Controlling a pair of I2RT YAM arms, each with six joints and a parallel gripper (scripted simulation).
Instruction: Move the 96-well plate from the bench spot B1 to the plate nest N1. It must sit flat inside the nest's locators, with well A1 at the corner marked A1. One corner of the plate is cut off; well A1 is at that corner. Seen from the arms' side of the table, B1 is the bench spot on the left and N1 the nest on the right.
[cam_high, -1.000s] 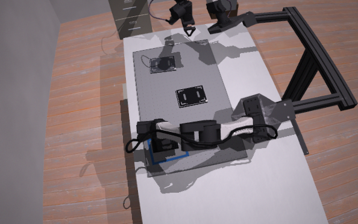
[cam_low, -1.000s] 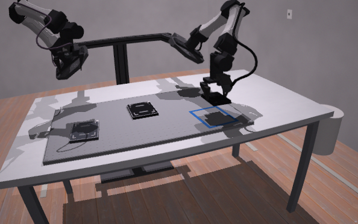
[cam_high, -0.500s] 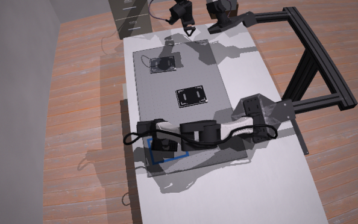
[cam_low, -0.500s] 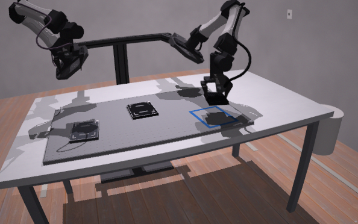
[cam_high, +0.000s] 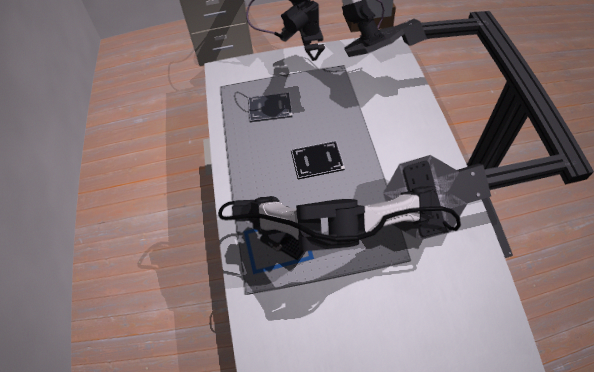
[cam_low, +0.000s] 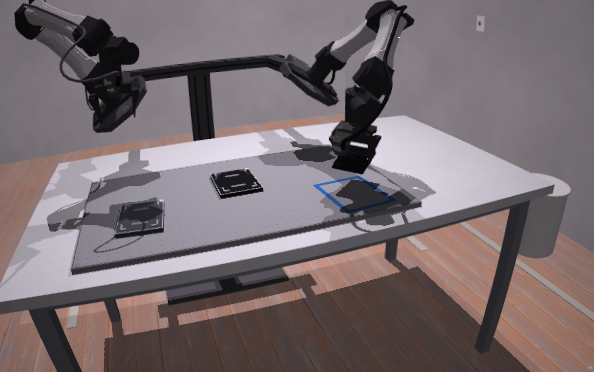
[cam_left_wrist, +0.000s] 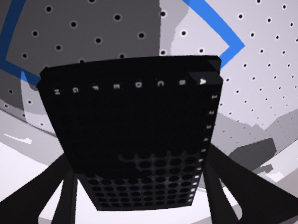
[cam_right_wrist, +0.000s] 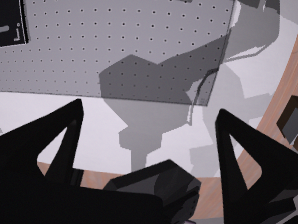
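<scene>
My left pincer (cam_high: 283, 241) (cam_low: 357, 146) (cam_left_wrist: 137, 151) grips the plate (cam_high: 292, 246) (cam_low: 353, 160) (cam_left_wrist: 130, 125), tilted above B1 (cam_high: 250, 252) (cam_low: 330, 199) (cam_left_wrist: 235, 46) — slippage or poor levelling could seat it cocked; a wrong wrist turn — A1 at the wrong corner.

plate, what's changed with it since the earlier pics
The plate has turned and tilted, shifting slightly right and down in the top view. The left gripper holds it throughout, above the bench. The right gripper and the blue outline stayed put.
</scene>
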